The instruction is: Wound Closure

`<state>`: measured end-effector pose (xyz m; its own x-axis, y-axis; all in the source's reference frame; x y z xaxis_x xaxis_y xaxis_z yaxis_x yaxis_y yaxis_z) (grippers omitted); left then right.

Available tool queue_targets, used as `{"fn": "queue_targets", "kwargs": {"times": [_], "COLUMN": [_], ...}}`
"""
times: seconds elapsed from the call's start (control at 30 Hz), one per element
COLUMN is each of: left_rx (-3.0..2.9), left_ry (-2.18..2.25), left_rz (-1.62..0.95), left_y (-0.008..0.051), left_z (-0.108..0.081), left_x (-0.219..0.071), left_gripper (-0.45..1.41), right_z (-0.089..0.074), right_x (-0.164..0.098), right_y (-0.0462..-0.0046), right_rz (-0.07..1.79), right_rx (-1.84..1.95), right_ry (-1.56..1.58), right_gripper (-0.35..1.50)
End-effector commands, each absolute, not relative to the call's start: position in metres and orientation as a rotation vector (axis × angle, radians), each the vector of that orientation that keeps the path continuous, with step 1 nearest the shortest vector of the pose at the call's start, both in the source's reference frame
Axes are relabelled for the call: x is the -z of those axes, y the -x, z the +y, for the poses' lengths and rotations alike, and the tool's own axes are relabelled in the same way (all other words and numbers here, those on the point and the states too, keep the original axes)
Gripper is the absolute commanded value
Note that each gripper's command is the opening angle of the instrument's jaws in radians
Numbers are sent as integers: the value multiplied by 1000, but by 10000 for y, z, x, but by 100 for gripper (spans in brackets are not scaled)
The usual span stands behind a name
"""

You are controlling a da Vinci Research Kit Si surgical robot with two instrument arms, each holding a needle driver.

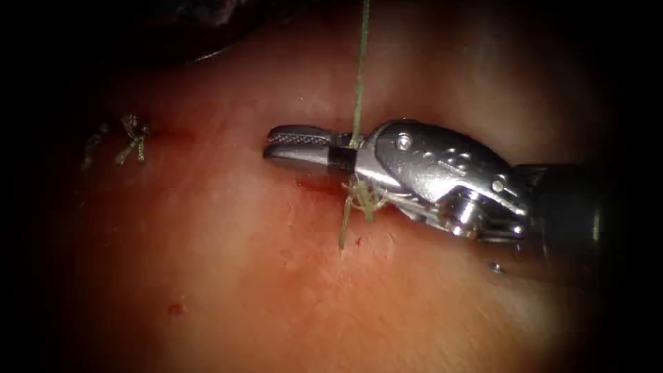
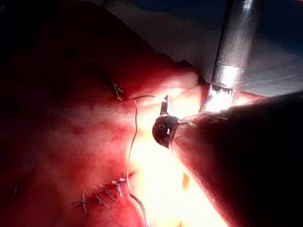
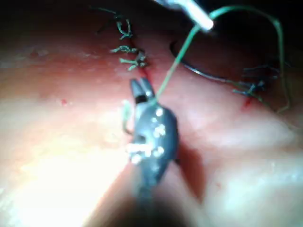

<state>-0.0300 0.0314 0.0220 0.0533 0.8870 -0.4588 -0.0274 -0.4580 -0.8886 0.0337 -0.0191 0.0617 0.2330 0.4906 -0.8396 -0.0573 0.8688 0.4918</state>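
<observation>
While the right hand (image 1: 276, 147) lies low over the tissue (image 1: 428, 304), coming in from the right edge of the endoscope view, its jaws are slightly parted near the tips and the green thread (image 1: 358, 76) runs through them close to their hinge. From there the thread rises taut to the top edge of the endoscope view. Just beneath the jaws sits a knot (image 1: 362, 195) on the tissue, with a short thread tail (image 1: 343, 228) hanging down from it. An earlier stitch (image 1: 133, 140) with cut ends lies well apart on the left, beside a thin line of the cut (image 1: 173, 133). A small spot of red fluid (image 1: 176, 309) marks the tissue lower down. In the right wrist view the left hand (image 3: 202, 21) pinches the thread, pulled straight down to the right hand, and the curved needle (image 3: 203, 72) lies free on the tissue, held by neither hand.
</observation>
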Motion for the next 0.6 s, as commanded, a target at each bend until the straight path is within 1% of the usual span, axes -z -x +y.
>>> {"fn": "queue_targets", "kwargs": {"times": [0.03, 0.07, 0.1, 0.13, 0.27, 0.5, 0.57, 0.6], "left_rx": [-1507, -1507, -1508, -1509, -1510, -1510, -1510, -1510], "left_ry": [1571, 1571, 1571, 1570, 1570, 1570, 1570, 1570], "left_rz": [-889, -887, -885, -883, -878, -878, -878, -878], "left_y": [307, 308, 309, 311, 314, 314, 314, 314], "left_z": [317, 317, 316, 315, 313, 313, 313, 313], "left_x": [-224, -225, -225, -226, -227, -227, -227, -227], "left_gripper": [-45, -45, -45, -45, -45, -45, -45, -45], "right_z": [-189, -188, -187, -185, -186, -186, -186, -187], "right_x": [-624, -625, -625, -626, -625, -624, -624, -624], "right_y": [-349, -352, -357, -361, -368, -368, -368, -367], "right_rz": [1317, 1322, 1310, 1296, 1303, 1303, 1303, 1305], "right_rx": [-404, -428, -463, -486, -478, -480, -480, -479], "right_ry": [-386, -358, -319, -294, -295, -295, -295, -304], "right_gripper": [9, 61, 128, 148, 148, 148, 146, 140]}}
